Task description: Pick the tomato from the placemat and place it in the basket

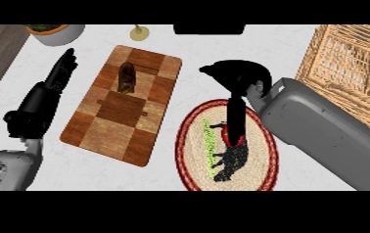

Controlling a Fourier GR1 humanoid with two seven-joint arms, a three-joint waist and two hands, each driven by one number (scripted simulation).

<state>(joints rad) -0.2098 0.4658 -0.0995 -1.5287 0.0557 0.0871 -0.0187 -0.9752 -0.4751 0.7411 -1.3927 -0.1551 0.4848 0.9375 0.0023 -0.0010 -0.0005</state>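
Since the left hand (51, 87) rests at the view's left edge, fingers straight and close together, pointing away from the robot and well apart from the task's things, the move looks to belong to the other arm. Between it and the work lies a checkered wooden cutting board (108, 124), which plays no part. To the right of the board is the round placemat (183, 146) with its red rim, and the tomato (228, 135) sits on its upper middle, showing only as a red sliver. The right hand (239, 73) is far nearer: its palm hangs just beyond the mat's far rim, and its dark length runs straight toward the robot, ending on the tomato and covering the fruit's right side. Whether it has closed on the tomato I cannot tell. The basket (339, 65) stands at the far right, away and to the right of the tomato, so the carry would likely go that way, above the mat's rim.
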